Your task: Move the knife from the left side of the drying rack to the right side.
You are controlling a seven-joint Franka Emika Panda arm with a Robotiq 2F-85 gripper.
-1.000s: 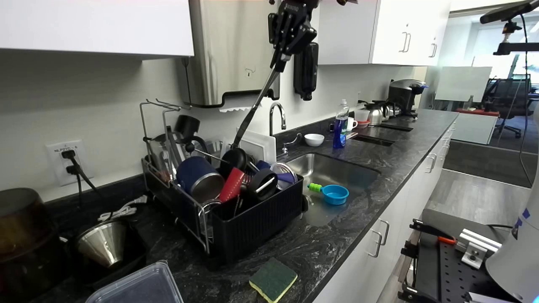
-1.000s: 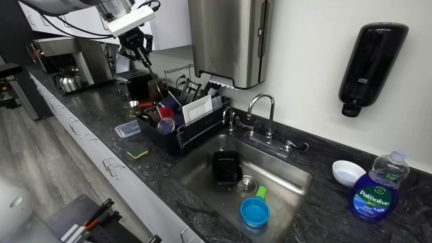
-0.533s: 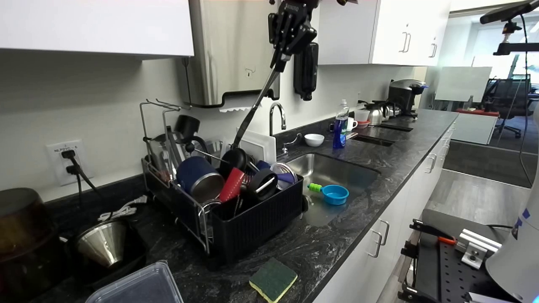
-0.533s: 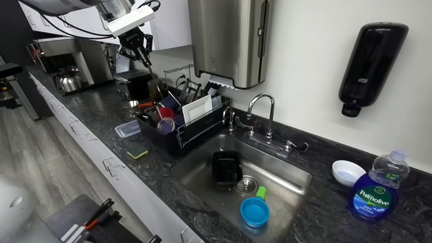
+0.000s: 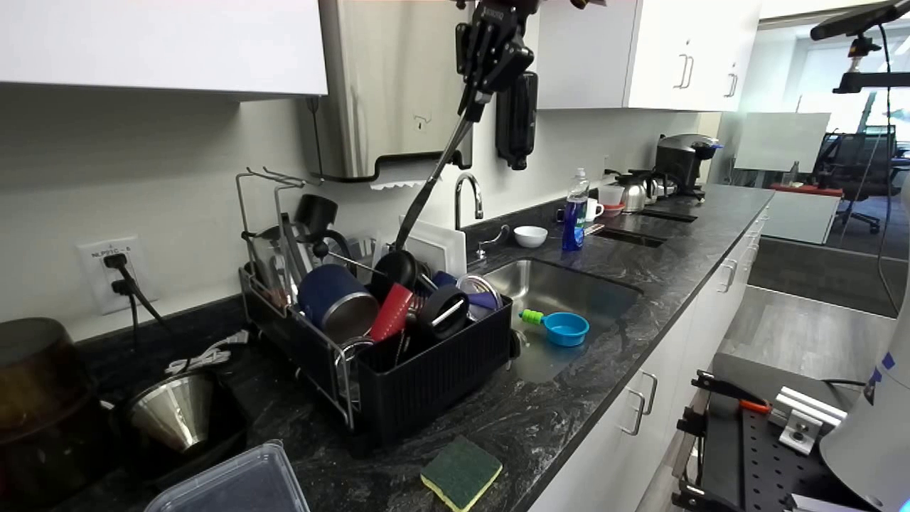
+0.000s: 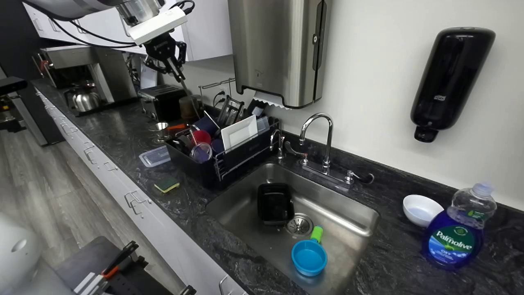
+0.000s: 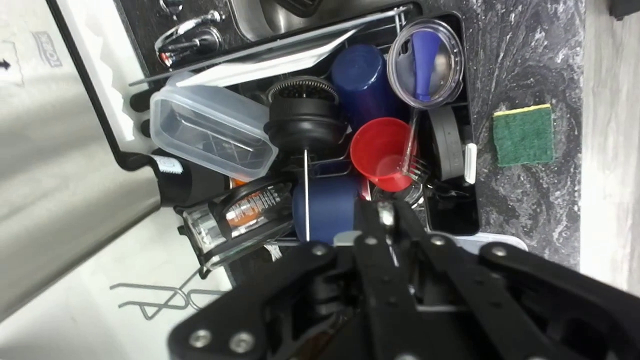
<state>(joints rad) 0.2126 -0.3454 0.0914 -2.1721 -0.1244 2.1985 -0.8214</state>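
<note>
The knife [image 5: 442,158], a long thin utensil with a silvery upper part and a dark lower part, is held slanted by my gripper [image 5: 472,108] above the drying rack [image 5: 434,380]. Its lower end passes behind a round black item; I cannot tell if it touches anything. In an exterior view my gripper [image 6: 179,76] is high over the rack's far end, and the knife [image 6: 189,95] runs down behind a blue mug. In the wrist view, the fingertips [image 7: 386,207] are shut around the knife's shiny metal [image 7: 386,216]; its rest is hidden. The rack's black tray [image 7: 452,216] lies below.
The rack holds a blue mug [image 5: 338,302], red cup [image 7: 382,150], white plate [image 6: 238,133] and clear container [image 7: 215,130]. A paper towel dispenser [image 5: 398,78] hangs behind. A sink [image 6: 245,213] and sponge [image 5: 462,469] are near the rack.
My gripper and the knife have shifted very slightly to the right in both exterior views. The gripper stays shut on the knife; nothing else has visibly moved.
</note>
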